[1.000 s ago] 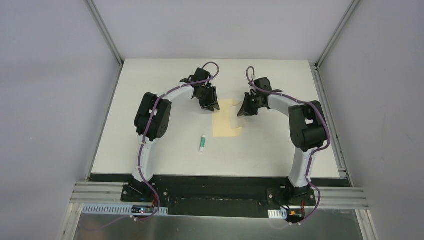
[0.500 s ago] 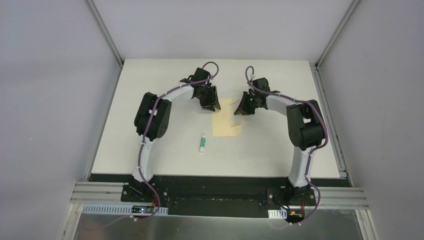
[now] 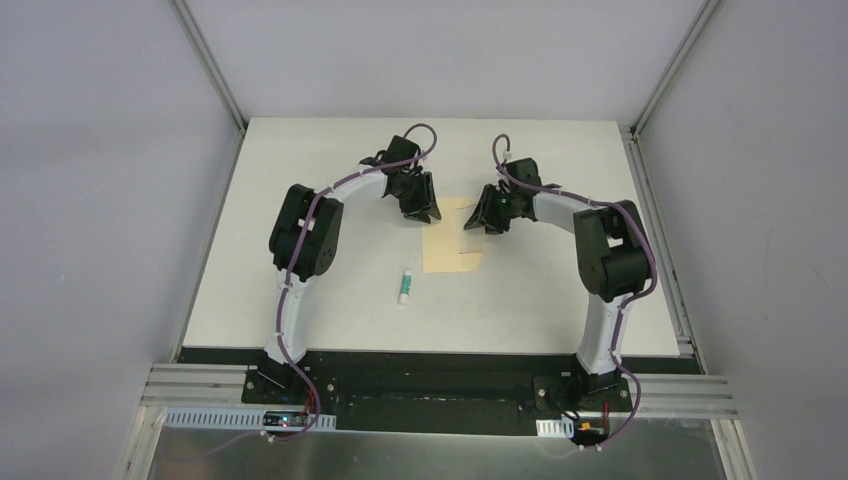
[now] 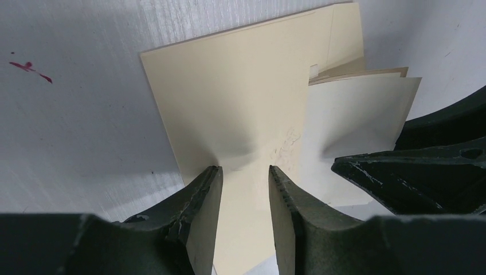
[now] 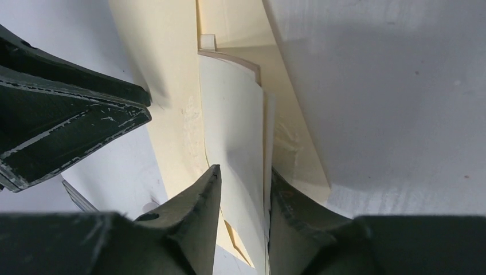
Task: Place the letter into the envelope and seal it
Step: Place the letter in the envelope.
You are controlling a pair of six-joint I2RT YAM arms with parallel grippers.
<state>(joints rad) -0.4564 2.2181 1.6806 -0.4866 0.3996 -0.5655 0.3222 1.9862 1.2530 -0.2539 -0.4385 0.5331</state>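
right now the letter (image 5: 235, 126) seems partly tucked into the envelope (image 3: 452, 245), its pale sheet running from between the right fingers (image 5: 198, 200) toward the opened mouth just beyond their tips. those fingers stand parted, wider than the sheet, so it looks released rather than pinched, probably because it is far enough in to rest by itself. the left fingers (image 4: 200, 200) stand parted over the envelope, which lies flat and ungripped between their tips. that position seems meant to keep them ready to stop the envelope sliding. both sets of fingers face each other closely across the paper. a small white-green tube (image 3: 405, 287) lies on the tabletop (image 3: 300, 200), well apart from the left fingers, likely for the sealing not yet done.
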